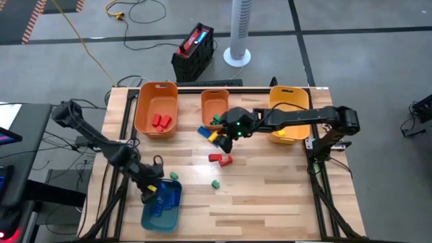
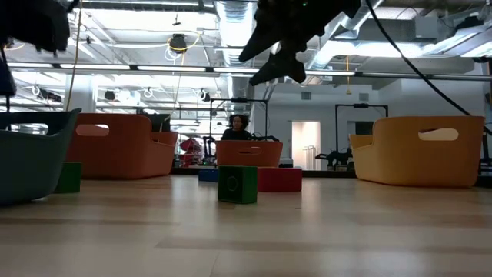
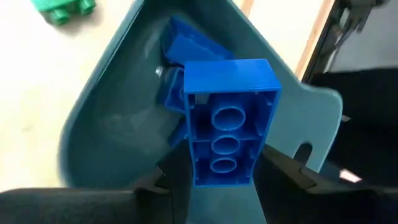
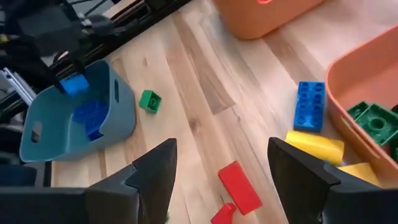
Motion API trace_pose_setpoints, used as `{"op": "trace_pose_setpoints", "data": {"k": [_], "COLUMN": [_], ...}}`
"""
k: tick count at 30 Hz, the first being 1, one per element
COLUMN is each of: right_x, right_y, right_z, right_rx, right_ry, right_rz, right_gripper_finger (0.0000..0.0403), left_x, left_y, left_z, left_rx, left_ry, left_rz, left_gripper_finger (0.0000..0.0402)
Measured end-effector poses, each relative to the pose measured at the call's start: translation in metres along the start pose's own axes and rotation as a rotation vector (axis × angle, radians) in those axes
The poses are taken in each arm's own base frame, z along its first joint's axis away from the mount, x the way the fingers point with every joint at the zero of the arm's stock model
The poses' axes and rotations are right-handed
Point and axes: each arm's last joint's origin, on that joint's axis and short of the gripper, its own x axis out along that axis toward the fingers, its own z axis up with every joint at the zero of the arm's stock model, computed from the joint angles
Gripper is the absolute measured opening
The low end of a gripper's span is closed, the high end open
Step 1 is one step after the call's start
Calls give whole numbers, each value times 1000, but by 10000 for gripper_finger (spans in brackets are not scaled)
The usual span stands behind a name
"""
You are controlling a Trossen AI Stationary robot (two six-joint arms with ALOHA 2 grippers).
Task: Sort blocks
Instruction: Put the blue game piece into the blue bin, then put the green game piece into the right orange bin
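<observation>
Left gripper (image 3: 221, 177) over the teal bin (image 1: 162, 206) at the table's front-left corner, fingers clamped on a blue block (image 3: 227, 118), more blue ones below it. Right gripper (image 4: 221, 162) mid-table, fingers spread wide, holding nothing, above loose red blocks (image 4: 239, 186). Blue block (image 4: 310, 106) and yellow ones (image 4: 315, 147) lie beside the small orange bin (image 1: 214, 108) near the back edge.

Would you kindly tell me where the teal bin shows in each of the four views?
High view: the teal bin sits at the table's front-left corner, under the left tool.
Low view: its dark wall fills the left edge.
Left wrist view: it lies just beyond the held blue block.
Right wrist view: far off, at the left.
Shared landmark: the green block beside the bin.
</observation>
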Motion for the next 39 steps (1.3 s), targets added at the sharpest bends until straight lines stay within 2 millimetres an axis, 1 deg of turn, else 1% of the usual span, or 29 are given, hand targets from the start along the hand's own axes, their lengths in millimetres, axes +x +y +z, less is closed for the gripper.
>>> {"op": "trace_pose_setpoints", "data": {"k": [3,5,7,13,17,22,27,29,32,36,39], "right_x": [-1,-1,-1,-2,-2,-2,-2,-2,-2,-2,-2], "right_y": [-1,0,0,1,1,2,2,2,3,3,3], "right_z": [1,1,1,3,4,3,3,3,4,4,4], "right_rx": [4,4,3,1,0,-1,-1,-1,-2,-2,-2], "right_ry": [2,6,4,-14,-25,-18,-15,-14,-18,-18,-19], "right_rz": [19,19,21,30,36,46,49,57,60,60,60], "right_gripper_finger": [260,260,260,260,260,260,260,260,260,260,260], "left_x": [12,15,15,15,13,-2,-21,-24,-25,-25,-31], "left_y": [8,11,10,9,6,2,10,16,27,38,40], "left_z": [0,-1,-1,0,1,8,23,29,37,48,59], "left_rx": [-85,-127,-135,-167,-169,-169,-229,-255,-265,-233,-177], "left_ry": [-12,-13,-17,-11,-19,-83,-201,-224,-214,-206,-210], "left_rz": [-30,-34,-49,-63,-100,-204,-241,-225,-180,-99,-30], "left_gripper_finger": [139,145,157,213,229,228,219,214,204,189,181]}}
